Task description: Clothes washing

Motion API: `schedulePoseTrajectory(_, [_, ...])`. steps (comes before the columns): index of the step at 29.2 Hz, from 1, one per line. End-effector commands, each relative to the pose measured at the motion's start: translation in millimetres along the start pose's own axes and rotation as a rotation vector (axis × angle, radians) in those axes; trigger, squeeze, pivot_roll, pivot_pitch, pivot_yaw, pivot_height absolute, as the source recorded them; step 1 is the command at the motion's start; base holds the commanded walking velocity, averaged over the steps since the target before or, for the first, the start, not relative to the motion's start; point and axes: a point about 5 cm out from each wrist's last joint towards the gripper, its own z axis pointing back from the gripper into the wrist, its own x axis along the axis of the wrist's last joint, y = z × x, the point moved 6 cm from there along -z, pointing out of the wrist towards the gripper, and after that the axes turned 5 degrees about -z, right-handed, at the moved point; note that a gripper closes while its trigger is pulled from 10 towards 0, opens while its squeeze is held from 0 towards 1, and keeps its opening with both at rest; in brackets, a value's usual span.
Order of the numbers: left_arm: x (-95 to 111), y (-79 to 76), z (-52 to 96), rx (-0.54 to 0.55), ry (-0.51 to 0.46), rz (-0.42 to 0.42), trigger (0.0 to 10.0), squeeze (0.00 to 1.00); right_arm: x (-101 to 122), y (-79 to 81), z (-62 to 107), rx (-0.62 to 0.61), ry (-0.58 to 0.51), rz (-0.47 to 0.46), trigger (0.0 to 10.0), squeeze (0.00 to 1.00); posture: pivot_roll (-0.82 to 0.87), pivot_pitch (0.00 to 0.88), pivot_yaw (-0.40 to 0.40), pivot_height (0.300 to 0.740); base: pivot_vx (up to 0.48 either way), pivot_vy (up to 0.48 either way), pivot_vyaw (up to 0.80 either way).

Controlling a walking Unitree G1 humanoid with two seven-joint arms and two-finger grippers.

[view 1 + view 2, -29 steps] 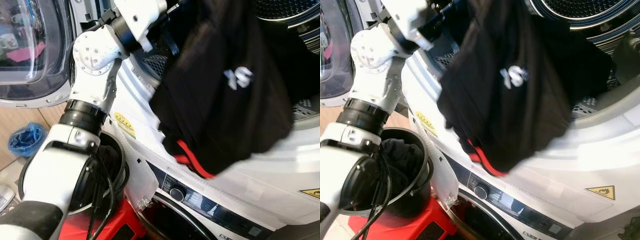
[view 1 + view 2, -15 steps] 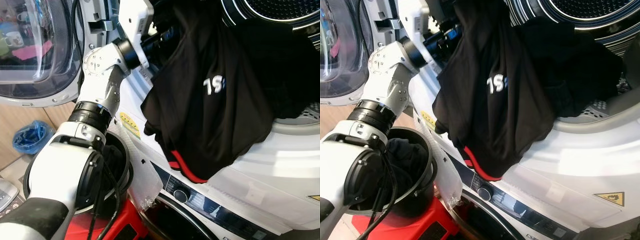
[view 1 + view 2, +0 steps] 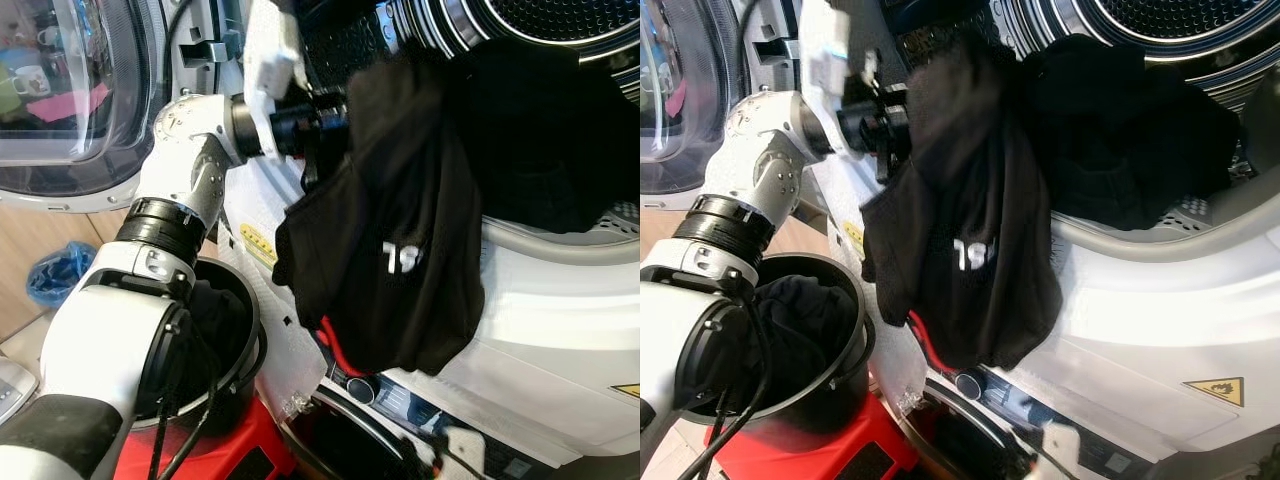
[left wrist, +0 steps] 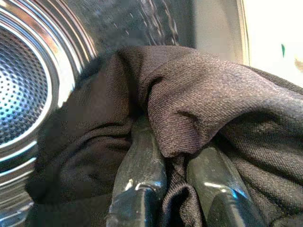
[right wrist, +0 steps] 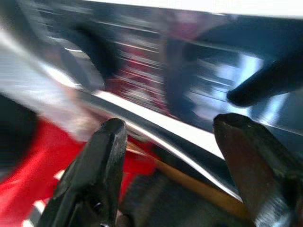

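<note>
A black garment [image 3: 390, 250] with a white number print and red trim hangs down the front of the upper machine. My left gripper [image 3: 318, 135] is raised beside the drum opening and is shut on the garment's top edge. In the left wrist view both fingers [image 4: 142, 179] pinch bunched black fabric [image 4: 199, 104]. More black clothes [image 3: 545, 150] lie heaped in the steel drum [image 3: 560, 20], spilling over its lip. My right gripper [image 5: 175, 156] is low, in front of the lower machine's door, open with nothing between its fingers.
A black bucket [image 3: 252, 345] holding dark clothes [image 3: 215, 320] stands on a red stool [image 3: 250, 440] at the lower left. The open glass door [image 3: 60, 90] is at the far left. A blue bag [image 3: 55, 275] lies on the floor. A control knob [image 3: 360, 388] sits under the garment.
My left gripper has come down with the garment, which now hangs lower and clear of the heap in the drum. The view has shifted too.
</note>
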Motion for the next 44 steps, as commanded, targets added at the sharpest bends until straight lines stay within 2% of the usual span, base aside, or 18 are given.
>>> schedulePoseTrajectory(1, [2.3,-1.8,-5.7,-0.046,0.027,-0.039,0.0,0.0,-7.7,5.9,3.1,0.045,0.018,0.004,10.0,0.0,0.08,0.111,-0.01,0.74,0.0,0.0,0.0])
schedulePoseTrajectory(7, [12.4,11.9,-25.6,0.043,-0.029,-0.096,0.0,0.0,-1.2,22.1,2.5,0.144,-0.027,0.001,10.0,0.0,0.08,0.114,-0.012,0.74,0.0,0.0,0.0])
schedulePoseTrajectory(10, [19.6,7.0,-40.6,-0.014,-0.066,-0.087,0.0,0.0,3.6,29.5,1.6,0.184,-0.048,0.009,10.0,0.0,0.07,0.112,-0.013,0.74,0.0,0.0,0.0])
schedulePoseTrajectory(11, [22.6,-0.8,-50.3,-0.079,-0.084,-0.084,0.0,0.0,4.3,29.6,1.0,0.183,-0.049,0.013,10.0,0.0,0.07,0.112,-0.013,0.74,0.0,0.0,0.0])
schedulePoseTrajectory(12, [23.9,-3.3,-54.4,-0.098,-0.095,-0.081,0.0,0.0,4.5,29.4,0.7,0.181,-0.048,0.011,10.0,0.0,0.07,0.112,-0.013,0.74,0.0,0.0,0.0])
schedulePoseTrajectory(16, [23.2,-5.3,-61.3,-0.107,-0.096,-0.083,0.0,0.0,5.3,29.3,0.3,0.18,-0.051,0.009,10.0,0.0,0.07,0.109,-0.01,0.74,0.0,0.0,0.0])
schedulePoseTrajectory(17, [20.2,-3.9,-66.6,-0.085,-0.083,-0.091,0.0,0.0,7.3,30.1,-0.6,0.18,-0.058,0.012,10.0,0.0,0.07,0.108,-0.008,0.74,0.0,0.0,0.0])
schedulePoseTrajectory(18, [19.6,4.6,-71.0,-0.01,-0.077,-0.09,0.0,0.0,12.9,35.6,-2.8,0.193,-0.081,0.018,10.0,0.0,0.06,0.107,-0.007,0.74,0.0,0.0,0.0])
schedulePoseTrajectory(26, [17.9,21.0,-72.5,0.086,-0.012,-0.087,0.0,0.0,25.6,51.1,-5.4,0.25,-0.138,0.023,10.0,0.0,0.06,0.1,-0.008,0.74,0.0,0.0,0.0])
schedulePoseTrajectory(31, [13.4,19.7,-79.5,0.075,0.017,-0.048,0.0,0.0,27.4,60.5,-7.3,0.278,-0.143,0.047,10.0,0.0,0.06,0.095,-0.004,0.74,0.0,0.0,0.0])
schedulePoseTrajectory(34, [7.9,2.1,-91.1,-0.025,0.004,-0.013,0.0,0.0,45.3,74.4,-8.4,0.32,-0.221,0.041,10.0,0.0,0.04,0.093,0.0,0.74,0.0,0.0,0.0])
schedulePoseTrajectory(37, [6.3,-5.5,-94.3,-0.068,-0.007,0.001,0.0,0.0,61.3,83.7,-5.9,0.365,-0.289,0.032,10.0,0.0,0.04,0.093,0.0,0.74,0.0,0.0,0.0])
schedulePoseTrajectory(38, [6.5,-6.0,-94.8,-0.069,-0.013,0.006,0.0,0.0,66.8,88.7,-3.2,0.4,-0.312,0.026,10.0,0.0,0.04,0.095,0.0,0.74,0.0,0.0,0.0])
schedulePoseTrajectory(39, [6.2,-5.9,-94.9,-0.066,-0.015,0.011,0.0,0.0,76.3,100.6,7.0,0.496,-0.355,0.036,10.0,0.0,0.04,0.095,0.0,0.74,0.0,0.0,0.0])
schedulePoseTrajectory(41, [5.7,-5.8,-94.7,-0.065,-0.013,0.011,0.0,0.0,79.9,106.0,12.8,0.543,-0.371,0.044,10.0,0.0,0.04,0.095,0.0,0.74,0.0,0.0,0.0])
schedulePoseTrajectory(43, [5.9,-4.4,-93.1,-0.055,-0.021,0.026,0.0,0.0,84.6,118.8,46.8,0.74,-0.378,0.086,10.0,0.0,0.03,0.108,-0.003,0.74,0.0,0.0,0.0])
schedulePoseTrajectory(44, [5.6,-4.5,-92.7,-0.056,-0.02,0.025,0.0,0.0,84.9,118.7,52.2,0.76,-0.377,0.093,10.0,0.0,0.03,0.108,-0.003,0.74,0.0,0.0,0.0])
